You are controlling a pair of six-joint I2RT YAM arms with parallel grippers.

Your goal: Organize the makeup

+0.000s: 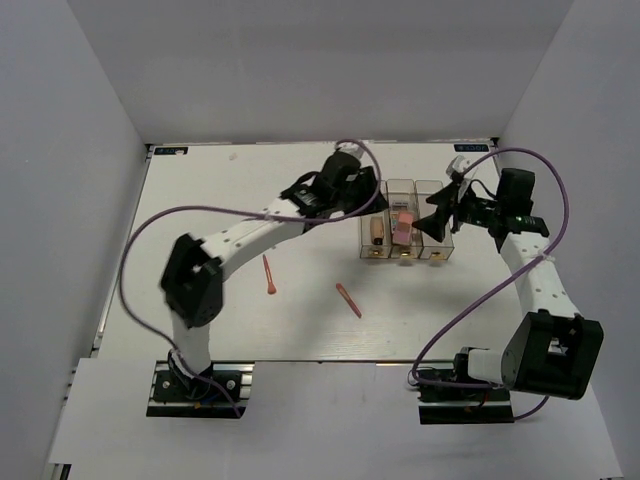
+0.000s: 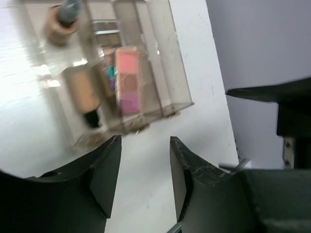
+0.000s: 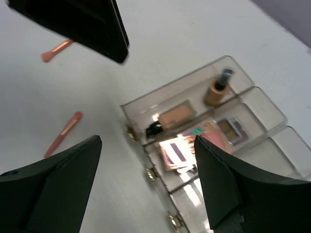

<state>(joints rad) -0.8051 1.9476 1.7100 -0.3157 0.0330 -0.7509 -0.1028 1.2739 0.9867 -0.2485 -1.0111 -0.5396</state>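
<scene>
right wrist: pink-purple palette [image 3: 194,143] in middle bay of clear box [image 3: 286,150]; left gripper [image 2: 145,141], right gripper [image 3: 148,141] agape, empty

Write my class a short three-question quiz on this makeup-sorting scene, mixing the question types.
1. How many coral-pink sticks lie on the table outside the clear organizer?
2. True or false: the right gripper is shut on one of those sticks.
3. In the top view, which organizer compartment holds the small brown bottle? A left, B middle, C right.
Key: 1 two; 2 false, its jaws stand wide open and empty; 3 A.
</scene>
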